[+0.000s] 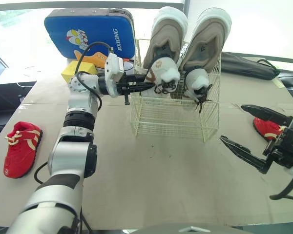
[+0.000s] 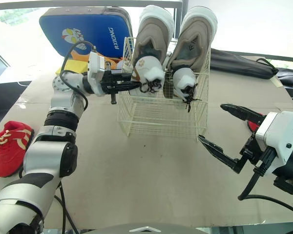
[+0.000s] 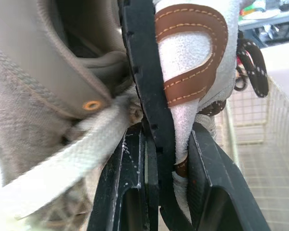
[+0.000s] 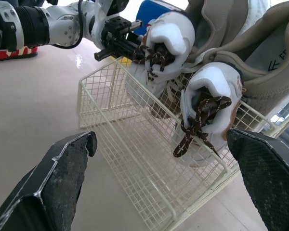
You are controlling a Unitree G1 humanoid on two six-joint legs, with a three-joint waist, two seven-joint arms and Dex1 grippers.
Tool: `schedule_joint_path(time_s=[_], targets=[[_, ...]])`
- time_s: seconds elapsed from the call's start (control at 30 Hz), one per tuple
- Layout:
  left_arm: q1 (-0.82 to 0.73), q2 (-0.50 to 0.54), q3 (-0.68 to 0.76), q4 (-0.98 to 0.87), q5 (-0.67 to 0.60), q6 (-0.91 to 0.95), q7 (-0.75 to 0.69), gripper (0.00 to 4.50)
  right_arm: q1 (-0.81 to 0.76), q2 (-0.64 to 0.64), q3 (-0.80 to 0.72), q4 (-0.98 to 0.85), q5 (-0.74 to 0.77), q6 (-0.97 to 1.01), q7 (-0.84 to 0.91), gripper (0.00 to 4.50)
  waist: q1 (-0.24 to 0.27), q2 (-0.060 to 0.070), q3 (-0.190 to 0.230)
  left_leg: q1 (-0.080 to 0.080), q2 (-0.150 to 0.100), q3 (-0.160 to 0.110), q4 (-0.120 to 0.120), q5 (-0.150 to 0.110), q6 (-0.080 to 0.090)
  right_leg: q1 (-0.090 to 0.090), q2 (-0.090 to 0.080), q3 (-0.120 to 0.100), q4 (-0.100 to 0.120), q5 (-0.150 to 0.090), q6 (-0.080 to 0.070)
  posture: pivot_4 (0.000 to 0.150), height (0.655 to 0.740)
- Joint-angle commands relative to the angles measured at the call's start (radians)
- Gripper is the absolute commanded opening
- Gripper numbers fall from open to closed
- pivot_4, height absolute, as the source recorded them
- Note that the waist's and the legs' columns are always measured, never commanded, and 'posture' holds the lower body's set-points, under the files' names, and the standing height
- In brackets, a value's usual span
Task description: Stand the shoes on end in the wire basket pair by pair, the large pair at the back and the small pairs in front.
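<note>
Closest in, the right jaws are hanging spread wide and empty over the near right of the counter (image 1: 151,170), with one small red shoe (image 1: 268,127) lying just beyond them. Its partner (image 1: 20,148) is lying well apart at the left edge.

Farther back, the left jaws are clenching the heel of a small white shoe (image 1: 162,73) with brown trim and dark laces, holding it at the front left of the wire basket (image 1: 171,119), up near the rim. The matching white shoe (image 1: 198,83) is already standing on end to its right. The large tan pair (image 1: 167,34) is standing on end behind them.

Judging by this, the first small pair is being finished. The next move probably calls for lowering the held shoe until it is resting upright against the large shoe, then releasing without catching the laces on the wire. The red pair is still waiting.

On the blue case (image 1: 88,31) behind the basket, white lettering is reading something like "RIXING", though not surely. The tongue mark on the right tan shoe is too small to read.
</note>
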Motion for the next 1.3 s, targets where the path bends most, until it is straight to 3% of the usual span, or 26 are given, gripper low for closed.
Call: schedule_joint_path(time_s=[0.03,0.13,0.27,0.5,0.57,0.67,0.8,0.97,1.17,1.3], targets=[[0.015,0.019,0.015,-0.060,0.001,0.079,0.041,2.26,-0.018,-0.013,-0.016,0.007,0.006,-0.021,-0.009,4.50,0.000,0.000,0.000,0.000,0.000,0.000,0.000,0.000,0.000,0.000,0.000,0.000,0.001,0.000,0.000,0.150,0.7400],[0.063,0.052,0.045,-0.182,-0.055,0.216,0.037,3.69,-0.006,-0.007,-0.017,0.027,-0.005,-0.013,-0.010,4.50,-0.003,0.001,0.000,0.001,0.001,-0.001,0.000,0.000,0.000,0.000,0.000,-0.001,0.002,0.000,0.000,0.150,0.7400],[0.169,0.137,0.095,-0.436,-0.151,0.468,0.090,3.69,0.073,-0.010,-0.085,0.080,-0.060,0.022,0.000,4.50,-0.013,0.001,0.001,0.001,0.002,-0.002,0.000,0.000,0.000,0.000,0.001,0.000,0.002,0.000,0.000,0.150,0.7400],[0.375,0.224,0.174,-0.921,-0.273,0.885,0.395,3.69,0.096,-0.009,-0.137,0.169,-0.140,0.070,-0.060,4.50,-0.019,0.003,0.001,0.000,0.001,-0.002,0.000,0.000,-0.001,0.000,0.000,0.000,0.001,-0.001,0.000,0.150,0.7400],[0.430,0.237,0.190,-1.117,-0.429,1.093,0.477,3.69,0.119,-0.047,-0.143,0.207,-0.212,0.136,-0.086,4.50,-0.018,0.003,0.002,0.001,0.001,-0.002,0.000,0.000,-0.001,0.000,-0.001,0.000,0.001,-0.001,-0.001,0.150,0.7400],[0.458,0.240,0.161,-1.288,-0.569,1.232,0.519,3.69,0.129,-0.074,-0.198,0.317,-0.150,0.246,-0.049,4.50,-0.011,0.003,0.002,0.000,0.000,-0.002,0.000,0.000,-0.001,0.000,-0.003,0.000,0.001,-0.003,-0.003,0.150,0.7400],[0.441,0.153,0.069,-1.390,-0.636,1.340,0.672,3.69,0.211,-0.079,-0.241,0.410,-0.298,0.241,-0.024,4.50,0.003,0.004,0.000,0.000,0.000,-0.002,0.000,0.000,-0.001,0.001,-0.001,0.000,0.001,-0.005,-0.001,0.150,0.7400],[0.425,0.014,-0.084,-1.406,-0.576,1.345,0.824,3.69,0.212,-0.063,-0.166,0.509,-0.375,0.246,-0.026,4.50,-0.002,0.006,-0.002,0.002,0.000,0.001,0.000,0.000,-0.001,0.002,0.001,0.003,0.002,-0.005,0.000,0.150,0.7400],[0.396,-0.140,-0.197,-1.349,-0.526,1.283,0.867,3.69,0.104,-0.096,-0.017,0.698,-0.440,0.230,0.026,4.50,-0.012,0.008,-0.003,0.003,0.000,0.007,0.000,0.000,-0.001,0.002,0.002,0.007,0.002,-0.004,-0.001,0.150,0.7400],[0.387,-0.153,-0.220,-1.309,-0.493,1.242,0.832,3.69,-0.009,-0.098,0.078,0.839,-0.509,0.203,0.007,4.50,-0.015,0.010,-0.004,0.002,0.000,0.007,0.000,0.000,0.000,0.001,0.002,0.007,0.001,-0.003,-0.004,0.150,0.7400]])
